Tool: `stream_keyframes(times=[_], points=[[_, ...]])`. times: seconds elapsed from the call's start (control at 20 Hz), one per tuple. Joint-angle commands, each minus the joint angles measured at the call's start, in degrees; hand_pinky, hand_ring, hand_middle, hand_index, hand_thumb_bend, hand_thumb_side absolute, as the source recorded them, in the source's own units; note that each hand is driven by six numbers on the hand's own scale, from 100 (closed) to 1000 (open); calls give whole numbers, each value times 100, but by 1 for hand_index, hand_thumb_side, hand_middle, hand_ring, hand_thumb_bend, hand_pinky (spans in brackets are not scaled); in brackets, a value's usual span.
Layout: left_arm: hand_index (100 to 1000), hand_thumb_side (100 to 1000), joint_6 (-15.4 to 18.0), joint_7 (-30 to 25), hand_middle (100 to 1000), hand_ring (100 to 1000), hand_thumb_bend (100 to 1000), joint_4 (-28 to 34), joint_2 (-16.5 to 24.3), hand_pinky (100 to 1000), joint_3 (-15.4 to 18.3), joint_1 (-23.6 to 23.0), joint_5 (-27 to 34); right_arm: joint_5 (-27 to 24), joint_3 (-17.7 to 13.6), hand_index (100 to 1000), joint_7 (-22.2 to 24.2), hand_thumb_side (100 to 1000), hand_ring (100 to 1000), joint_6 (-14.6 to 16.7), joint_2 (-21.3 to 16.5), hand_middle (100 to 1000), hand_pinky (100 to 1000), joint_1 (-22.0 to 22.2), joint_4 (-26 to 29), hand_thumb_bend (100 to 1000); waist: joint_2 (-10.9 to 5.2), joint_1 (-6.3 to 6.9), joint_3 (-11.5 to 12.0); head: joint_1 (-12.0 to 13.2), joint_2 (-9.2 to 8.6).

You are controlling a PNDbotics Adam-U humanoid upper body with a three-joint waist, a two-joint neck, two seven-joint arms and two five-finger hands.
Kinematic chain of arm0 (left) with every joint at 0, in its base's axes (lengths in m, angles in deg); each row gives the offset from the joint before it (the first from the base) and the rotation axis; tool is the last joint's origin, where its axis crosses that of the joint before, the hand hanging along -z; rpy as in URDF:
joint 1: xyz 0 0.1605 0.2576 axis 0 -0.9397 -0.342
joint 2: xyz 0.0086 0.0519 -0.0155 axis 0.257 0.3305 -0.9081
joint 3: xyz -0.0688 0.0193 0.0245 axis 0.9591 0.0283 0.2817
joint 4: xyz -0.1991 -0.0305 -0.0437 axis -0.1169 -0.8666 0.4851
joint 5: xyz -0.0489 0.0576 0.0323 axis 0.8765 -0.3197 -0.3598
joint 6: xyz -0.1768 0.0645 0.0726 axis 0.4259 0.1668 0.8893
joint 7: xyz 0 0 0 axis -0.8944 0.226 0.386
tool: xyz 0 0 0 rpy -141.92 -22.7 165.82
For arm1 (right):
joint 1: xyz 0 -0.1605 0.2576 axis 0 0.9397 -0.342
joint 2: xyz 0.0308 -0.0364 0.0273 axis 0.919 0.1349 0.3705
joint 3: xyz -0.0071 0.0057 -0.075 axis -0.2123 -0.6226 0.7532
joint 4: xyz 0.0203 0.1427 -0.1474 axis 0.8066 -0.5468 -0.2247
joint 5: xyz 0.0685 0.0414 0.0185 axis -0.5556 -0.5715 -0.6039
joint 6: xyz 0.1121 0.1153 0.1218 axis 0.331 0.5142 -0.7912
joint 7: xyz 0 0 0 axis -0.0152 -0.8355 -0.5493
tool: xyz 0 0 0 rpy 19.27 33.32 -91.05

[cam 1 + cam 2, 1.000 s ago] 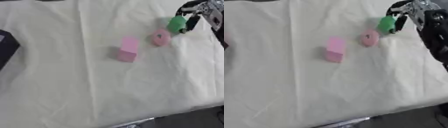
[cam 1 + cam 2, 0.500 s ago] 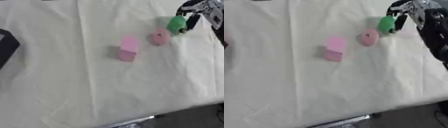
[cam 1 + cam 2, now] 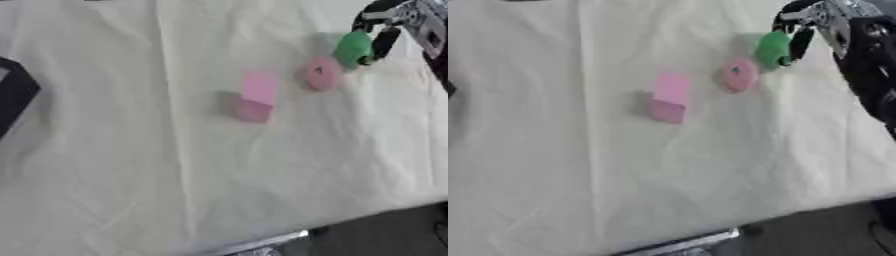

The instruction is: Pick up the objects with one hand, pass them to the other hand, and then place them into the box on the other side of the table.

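A green rounded block (image 3: 353,48) sits at the upper right, with my right hand (image 3: 811,22) curled around it from above and from the right. Just left of it a pink round piece (image 3: 322,73) stands on the white cloth. A pink rectangular block (image 3: 256,96) lies near the middle of the table. Whether the green block touches the cloth or hangs just above it I cannot tell. My left hand shows in neither view.
A dark box (image 3: 13,95) pokes in at the left edge. The white cloth (image 3: 175,175) covers the table up to its front edge (image 3: 262,240) at the bottom. My right forearm (image 3: 872,75) runs down the right side.
The camera has not moved. My right hand stays on the green block in about the same place.
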Motion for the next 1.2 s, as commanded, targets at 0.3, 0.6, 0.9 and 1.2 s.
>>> stream_keyframes(times=[0.3, 0.6, 0.9, 1.2], points=[[910, 828, -11, 0, 783, 752, 467, 49, 208, 848, 33, 55, -48, -79, -20, 542, -171, 100, 789, -79, -306, 618, 878, -72, 157, 364, -159, -67, 4, 30, 23], [910, 827, -6, 6, 782, 751, 466, 44, 221, 848, 40, 39, -38, -285, -60, 540, -193, 100, 782, -146, -400, 608, 874, 20, 330, 358, -200, -64, -21, 54, 41], [910, 825, -6, 5, 782, 750, 467, 46, 236, 848, 42, 17, -35, -839, -111, 536, -226, 100, 770, -366, -604, 585, 866, 248, 756, 347, -252, -60, -54, 88, 57], [909, 821, -7, -2, 783, 750, 469, 68, 244, 849, 39, 8, -33, -1479, -132, 539, -293, 100, 753, -525, -760, 577, 854, 527, 1267, 334, -316, -52, -78, 137, 31]])
